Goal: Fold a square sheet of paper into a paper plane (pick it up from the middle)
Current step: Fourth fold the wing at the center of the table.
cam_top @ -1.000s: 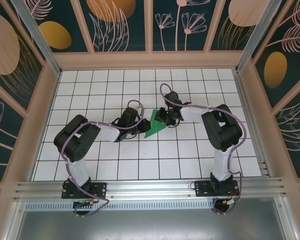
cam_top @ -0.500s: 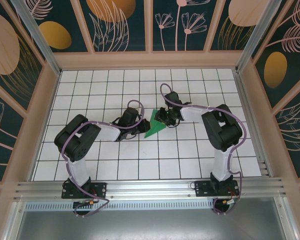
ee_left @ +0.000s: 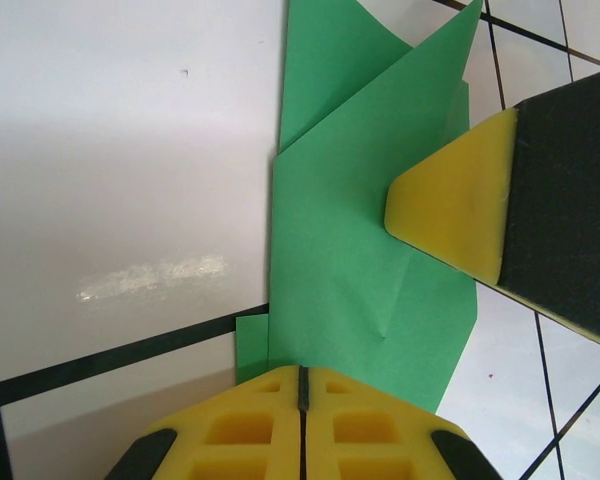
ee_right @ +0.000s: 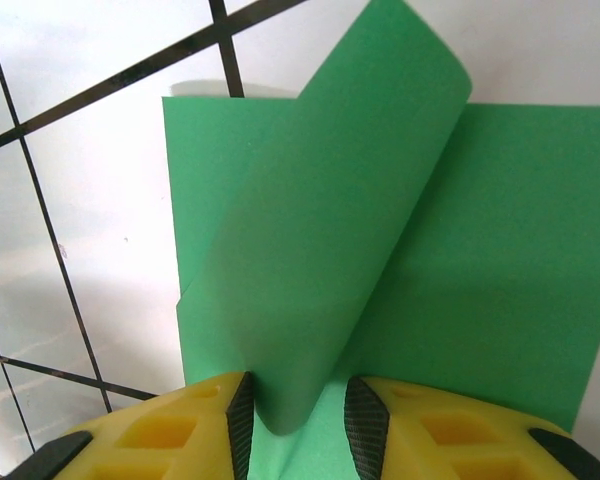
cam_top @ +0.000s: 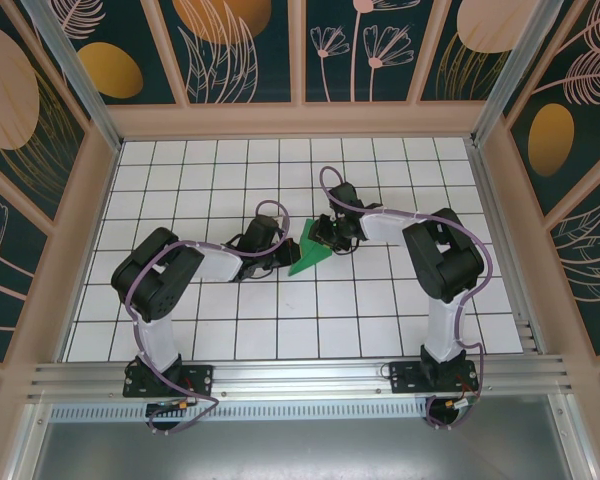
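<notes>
Roughly at the centre of the top view, the square sheet of paper (cam_top: 309, 251) lies part-folded on the white gridded desk (cam_top: 230, 320), between the two hands. The left hand (ee_left: 302, 400) is closed, its pads meeting in a thin seam, and it bears on the sheet's near edge at the bottom of its wrist view. The right hand (ee_right: 297, 410) has its jaws partly apart, straddling the bend of a raised, curling flap without pinching it flat.

The risk I see is the flap: loosely held, it could spring back or crease off-line if the jaws close crooked. The sheet could also slide or tear if one hand pulls while the other pins it. The hands sit just beside each other, so a wide sweep could knock them together. The patterned walls (cam_top: 60, 200) and the front rail (cam_top: 300, 375) are well apart from the work, and nothing else stands in the way.
</notes>
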`<state>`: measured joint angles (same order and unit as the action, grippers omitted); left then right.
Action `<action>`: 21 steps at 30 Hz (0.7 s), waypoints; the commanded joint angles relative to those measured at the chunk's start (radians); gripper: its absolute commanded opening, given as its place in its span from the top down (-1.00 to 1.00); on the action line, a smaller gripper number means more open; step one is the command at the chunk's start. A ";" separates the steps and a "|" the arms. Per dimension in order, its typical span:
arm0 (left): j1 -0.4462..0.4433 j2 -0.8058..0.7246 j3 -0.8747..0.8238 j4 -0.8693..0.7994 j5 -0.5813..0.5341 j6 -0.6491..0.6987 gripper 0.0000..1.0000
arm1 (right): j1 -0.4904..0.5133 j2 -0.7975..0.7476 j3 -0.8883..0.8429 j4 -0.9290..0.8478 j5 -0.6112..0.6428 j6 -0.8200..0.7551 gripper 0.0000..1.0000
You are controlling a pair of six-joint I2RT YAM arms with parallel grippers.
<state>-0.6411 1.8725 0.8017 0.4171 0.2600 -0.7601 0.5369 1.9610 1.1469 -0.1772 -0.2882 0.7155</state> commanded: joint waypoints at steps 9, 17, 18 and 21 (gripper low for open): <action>0.003 0.030 0.027 -0.052 -0.006 0.033 0.82 | 0.000 0.164 -0.064 -0.130 0.141 -0.013 0.33; 0.004 0.038 0.043 -0.115 -0.013 0.064 0.86 | 0.000 0.166 -0.062 -0.127 0.135 -0.012 0.33; 0.003 0.041 0.046 -0.124 -0.013 0.066 0.85 | 0.000 0.165 -0.061 -0.127 0.133 -0.010 0.33; 0.003 0.052 0.058 -0.166 -0.016 0.070 0.86 | 0.000 0.153 -0.059 -0.124 0.123 -0.009 0.32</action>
<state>-0.6411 1.8812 0.8444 0.3450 0.2607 -0.7181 0.5365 1.9663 1.1542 -0.1913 -0.2852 0.7151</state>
